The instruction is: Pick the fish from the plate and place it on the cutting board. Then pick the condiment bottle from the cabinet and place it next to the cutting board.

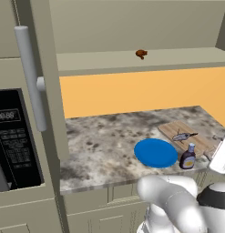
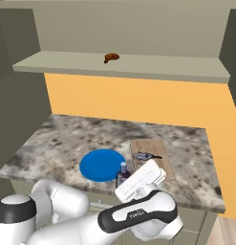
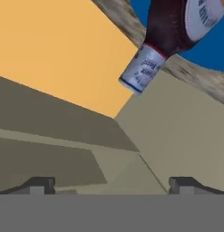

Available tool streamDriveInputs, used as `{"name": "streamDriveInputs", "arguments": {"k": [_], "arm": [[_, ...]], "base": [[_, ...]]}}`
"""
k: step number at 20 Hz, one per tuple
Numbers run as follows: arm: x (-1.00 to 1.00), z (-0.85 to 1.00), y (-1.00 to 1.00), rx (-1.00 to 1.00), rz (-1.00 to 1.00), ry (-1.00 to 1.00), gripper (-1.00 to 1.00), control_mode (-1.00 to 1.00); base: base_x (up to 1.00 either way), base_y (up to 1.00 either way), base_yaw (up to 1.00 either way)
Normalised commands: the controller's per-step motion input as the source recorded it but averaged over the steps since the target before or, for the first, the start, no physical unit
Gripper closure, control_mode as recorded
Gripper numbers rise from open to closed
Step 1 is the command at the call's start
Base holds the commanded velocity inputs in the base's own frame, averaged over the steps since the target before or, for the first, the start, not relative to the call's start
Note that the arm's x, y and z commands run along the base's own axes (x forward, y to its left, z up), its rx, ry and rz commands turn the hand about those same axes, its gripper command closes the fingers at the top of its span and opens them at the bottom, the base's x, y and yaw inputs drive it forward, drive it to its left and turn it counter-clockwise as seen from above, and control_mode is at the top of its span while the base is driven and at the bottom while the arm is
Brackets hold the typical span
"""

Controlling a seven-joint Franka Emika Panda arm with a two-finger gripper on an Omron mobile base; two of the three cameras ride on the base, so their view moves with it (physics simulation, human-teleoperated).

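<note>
Gripper (image 3: 111, 183): dark fingertips spread wide, holding nothing, near the small dark brown condiment bottle (image 1: 188, 157). Bottle upright, grey cap up, on mottled grey stone counter (image 1: 104, 141) between round blue plate (image 1: 155, 152) and light wooden cutting board (image 1: 186, 136). Slender silver-grey fish (image 1: 183, 136) lies on the board, tail toward the right; orange wall panel (image 1: 141, 91) and beige-grey cabinet shelf (image 1: 145, 61) behind.

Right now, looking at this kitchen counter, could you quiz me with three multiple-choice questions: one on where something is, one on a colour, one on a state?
1. Where does the small silver-grey fish lie?
A. on the light brown wooden cutting board
B. on the round plate
C. on the shelf

2. What colour is the flat round plate?
A. red
B. bright blue
C. white

3. How is the dark brown condiment bottle with the pale cap?
A. lying on its side
B. standing upright on the counter
C. gripped by the hand

Answers: 1 A, the fish rests on the board's grain. 2 B, it is plainly blue. 3 B, it stands free beside the board; the hand's fingers are spread, holding nothing.
</note>
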Motion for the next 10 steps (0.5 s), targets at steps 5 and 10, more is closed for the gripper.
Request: {"name": "streamDriveInputs", "arguments": {"k": [5, 10], "arm": [[-0.18, 0.00, 0.00, -0.27, -0.13, -0.17, -1.00, -1.00], [-0.24, 0.00, -0.02, -0.30, -0.16, -0.20, -1.00, -1.00]], "base": [[0.00, 0.00, 0.00], [0.00, 0.00, 0.00]]}}
